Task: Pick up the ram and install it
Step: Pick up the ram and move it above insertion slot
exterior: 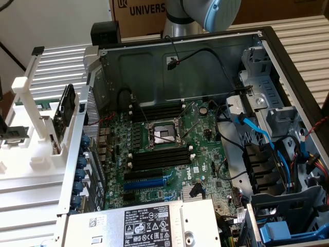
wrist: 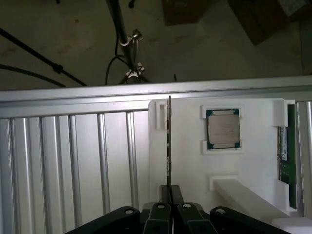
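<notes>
The ram [wrist: 168, 141] appears edge-on in the wrist view as a thin dark stick pointing straight out from my gripper [wrist: 169, 190]. The gripper is shut on its near end. The stick hangs over a white holder block [wrist: 187, 161], in line with a narrow slot in that block. In the exterior view the open computer case shows the green motherboard [exterior: 205, 128], with long black memory slots [exterior: 157, 157] on either side of the processor socket [exterior: 163, 135]. The arm's grey joint [exterior: 208, 13] stands at the top, behind the case.
A square silver processor chip [wrist: 223, 129] lies flat in the white block, and a green board [wrist: 282, 156] sits along its edge. Ribbed aluminium table [wrist: 73, 161] surrounds the block. A dark card [exterior: 67, 105] stands in the white rack at the exterior view's left. Blue and black cables [exterior: 257, 134] crowd the case's right.
</notes>
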{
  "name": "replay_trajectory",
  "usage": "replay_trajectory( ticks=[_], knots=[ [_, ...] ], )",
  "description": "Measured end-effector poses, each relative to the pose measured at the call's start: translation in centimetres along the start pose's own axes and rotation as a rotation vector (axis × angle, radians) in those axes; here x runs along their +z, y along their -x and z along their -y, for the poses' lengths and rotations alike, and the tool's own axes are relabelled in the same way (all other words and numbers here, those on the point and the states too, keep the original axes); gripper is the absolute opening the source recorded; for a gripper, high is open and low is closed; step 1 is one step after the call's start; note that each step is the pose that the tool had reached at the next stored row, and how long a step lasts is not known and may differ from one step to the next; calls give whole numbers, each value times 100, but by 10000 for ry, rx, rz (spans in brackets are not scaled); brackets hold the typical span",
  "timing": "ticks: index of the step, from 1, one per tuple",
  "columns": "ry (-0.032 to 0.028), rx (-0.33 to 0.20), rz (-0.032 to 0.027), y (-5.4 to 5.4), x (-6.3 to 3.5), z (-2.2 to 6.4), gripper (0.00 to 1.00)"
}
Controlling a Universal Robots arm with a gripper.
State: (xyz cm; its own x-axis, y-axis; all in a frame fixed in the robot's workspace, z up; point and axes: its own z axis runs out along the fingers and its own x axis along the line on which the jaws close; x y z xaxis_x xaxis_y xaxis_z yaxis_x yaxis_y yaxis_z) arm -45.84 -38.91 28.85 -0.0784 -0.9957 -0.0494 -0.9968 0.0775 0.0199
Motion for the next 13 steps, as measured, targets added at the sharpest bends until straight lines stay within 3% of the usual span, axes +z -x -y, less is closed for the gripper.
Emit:
replay_trajectory(
  ticks=[4,7,11,12,13],
  knots=[
    [-6,58,-35,6,-126,-2,12],
    [-16,148,-109,12,-240,1,12],
    [-23,188,-111,12,-245,2,12],
    [-20,204,-118,14,-265,5,12],
    [-26,227,-120,19,-353,22,12]
  ],
)
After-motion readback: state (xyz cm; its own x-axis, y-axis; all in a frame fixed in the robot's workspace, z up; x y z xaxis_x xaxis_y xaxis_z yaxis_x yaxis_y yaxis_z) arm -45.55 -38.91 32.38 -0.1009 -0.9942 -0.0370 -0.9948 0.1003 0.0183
